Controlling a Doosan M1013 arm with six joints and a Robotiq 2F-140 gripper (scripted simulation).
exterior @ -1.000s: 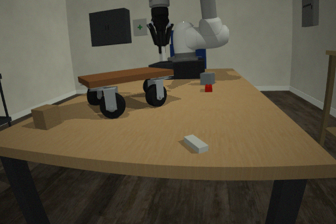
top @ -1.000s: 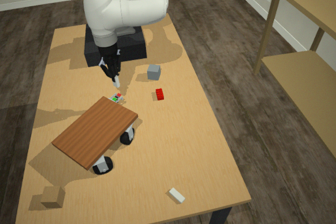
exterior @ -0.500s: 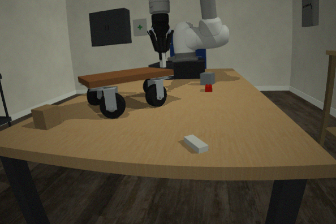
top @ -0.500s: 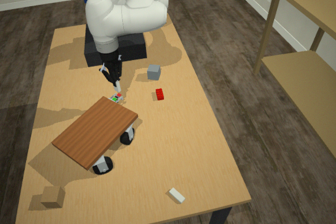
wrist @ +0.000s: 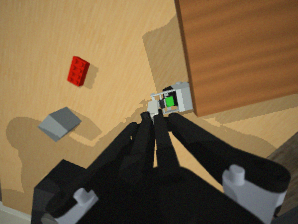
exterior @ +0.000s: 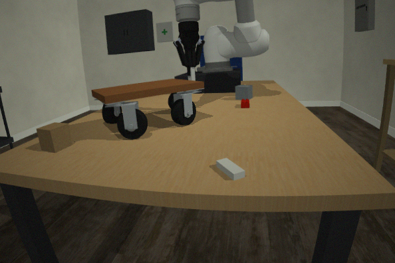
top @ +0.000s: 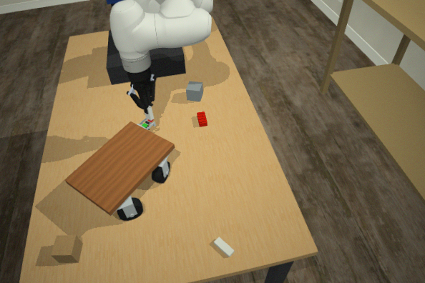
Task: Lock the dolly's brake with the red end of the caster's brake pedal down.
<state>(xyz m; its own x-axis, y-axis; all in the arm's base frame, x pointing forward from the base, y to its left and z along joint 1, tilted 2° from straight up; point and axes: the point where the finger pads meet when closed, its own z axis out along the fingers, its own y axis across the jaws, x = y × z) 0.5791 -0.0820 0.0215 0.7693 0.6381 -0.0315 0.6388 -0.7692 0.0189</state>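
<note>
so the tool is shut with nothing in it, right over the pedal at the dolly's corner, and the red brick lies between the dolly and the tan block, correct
Not quite. The red brick lies beside the grey cube, on the far side of the dolly from the tan block, as the top view shows. The rest holds: the tool is shut on nothing, over the pedal at the dolly's corner.

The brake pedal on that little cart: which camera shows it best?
The wrist view: the brake pedal sits beside the closed tool, its green end plain. The top view shows it small, green and red, at the cart's corner. In the exterior view the board hides it.
</note>
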